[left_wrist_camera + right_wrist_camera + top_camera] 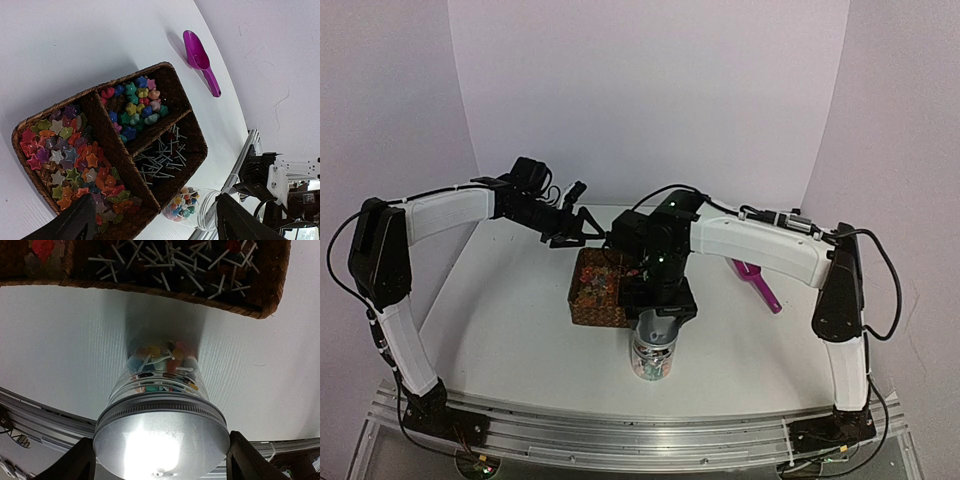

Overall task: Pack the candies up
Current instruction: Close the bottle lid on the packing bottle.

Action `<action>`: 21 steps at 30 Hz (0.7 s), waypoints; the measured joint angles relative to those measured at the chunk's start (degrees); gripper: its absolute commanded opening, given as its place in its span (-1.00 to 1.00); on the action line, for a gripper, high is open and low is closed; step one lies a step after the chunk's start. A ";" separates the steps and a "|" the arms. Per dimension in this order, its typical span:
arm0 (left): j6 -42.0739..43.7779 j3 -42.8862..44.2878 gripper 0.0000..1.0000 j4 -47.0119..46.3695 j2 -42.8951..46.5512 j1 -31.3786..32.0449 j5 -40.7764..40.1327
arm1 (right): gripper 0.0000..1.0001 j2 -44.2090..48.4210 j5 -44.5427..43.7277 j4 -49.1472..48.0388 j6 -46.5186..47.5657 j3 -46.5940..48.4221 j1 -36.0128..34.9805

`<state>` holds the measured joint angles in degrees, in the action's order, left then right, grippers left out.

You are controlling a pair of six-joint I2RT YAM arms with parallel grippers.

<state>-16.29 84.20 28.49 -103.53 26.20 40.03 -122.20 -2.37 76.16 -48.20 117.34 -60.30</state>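
The candies [137, 107] fill two compartments of a brown wicker basket [582, 312]: small mixed ones at the back and star-shaped ones [65, 155] at the left. More candies [160, 365] lie with lollipops inside a glass jar [653, 360] with a metal lid [162, 435], standing in front of the basket. My right gripper [160, 460] is directly above the jar, with one finger pressed against each side of the lid. My left gripper [160, 230] hangs open and empty above the basket's back edge.
The basket's third compartment holds white-sticked lollipops [162, 157]. A magenta scoop [757, 283] lies on the white table to the right of the basket, and it also shows in the left wrist view [200, 60]. The metal rail [620, 430] runs along the table's near edge.
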 measured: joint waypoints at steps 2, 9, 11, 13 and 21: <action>0.00 0.00 0.65 0.00 0.00 0.00 0.00 | 0.20 -0.47 0.06 0.00 0.15 0.29 -0.07; 0.00 -0.07 0.64 0.00 0.00 0.00 0.00 | 0.19 -1.47 0.24 0.00 0.83 0.33 -0.17; 0.01 -0.09 0.65 0.02 0.00 0.00 -0.02 | 0.19 -1.62 0.54 0.01 1.11 0.33 -0.17; 0.00 -0.09 0.65 0.02 0.00 0.00 -0.02 | 0.19 -1.65 0.81 0.03 1.41 0.33 -0.19; 0.00 -0.09 0.64 0.02 0.00 0.00 -0.02 | 0.20 -1.67 1.48 0.01 1.97 0.06 -0.21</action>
<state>-16.29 84.12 28.51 -103.53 26.20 40.01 -123.87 -0.89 76.17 -46.22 117.40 -60.51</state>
